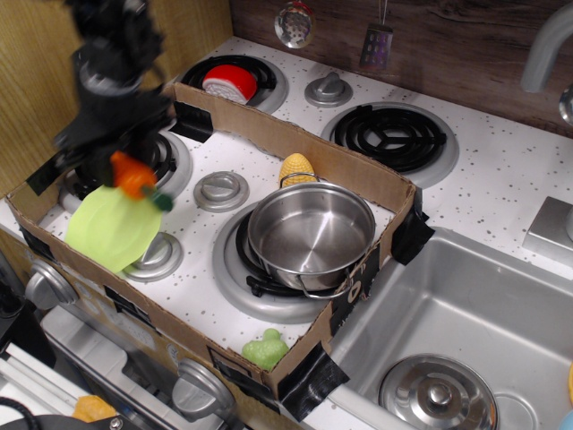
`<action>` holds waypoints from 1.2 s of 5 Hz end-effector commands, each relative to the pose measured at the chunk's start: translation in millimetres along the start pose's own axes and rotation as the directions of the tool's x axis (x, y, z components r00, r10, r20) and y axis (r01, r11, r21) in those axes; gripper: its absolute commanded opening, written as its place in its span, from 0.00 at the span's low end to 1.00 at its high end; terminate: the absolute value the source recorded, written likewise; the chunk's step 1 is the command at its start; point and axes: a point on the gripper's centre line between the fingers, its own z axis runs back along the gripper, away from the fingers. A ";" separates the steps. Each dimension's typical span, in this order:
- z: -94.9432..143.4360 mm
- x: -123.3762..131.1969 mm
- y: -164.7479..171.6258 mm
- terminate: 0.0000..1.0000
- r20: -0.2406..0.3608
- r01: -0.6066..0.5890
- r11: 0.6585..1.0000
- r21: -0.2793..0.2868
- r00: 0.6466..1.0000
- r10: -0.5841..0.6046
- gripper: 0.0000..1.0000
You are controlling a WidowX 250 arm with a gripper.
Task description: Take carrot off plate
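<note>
The orange carrot [131, 173] with its dark green stem cap pointing down-right hangs in my gripper [121, 159], which is shut on it. The carrot is lifted, its tip over the far edge of the lime-green plate [109, 231]. The plate lies on the stove at the front left corner inside the cardboard box, with nothing on it. The black arm reaches down from the upper left and hides the left front burner in part.
A steel pot [312, 235] stands on the right front burner, a yellow corn cob [296, 167] behind it. A lumpy green toy [265, 349] lies in the box's front corner. The cardboard wall [295, 143] rings the area. The sink [466, 313] is at right.
</note>
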 end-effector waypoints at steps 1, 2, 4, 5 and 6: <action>41.1 -0.3 -33.5 0.00 0.150 -0.020 0.998 -0.064 0.988 0.029 0.00; 34.5 -4.0 -46.6 0.00 0.171 0.052 0.996 -0.079 0.985 -0.038 0.00; 12.2 -7.6 -67.7 0.00 0.107 0.470 0.883 0.007 0.877 -0.468 0.00; 8.0 -4.0 -77.0 0.00 0.109 0.597 0.802 0.035 0.795 -0.597 0.00; -4.9 -1.2 -76.6 0.00 0.188 0.656 0.754 0.020 0.738 -0.648 0.00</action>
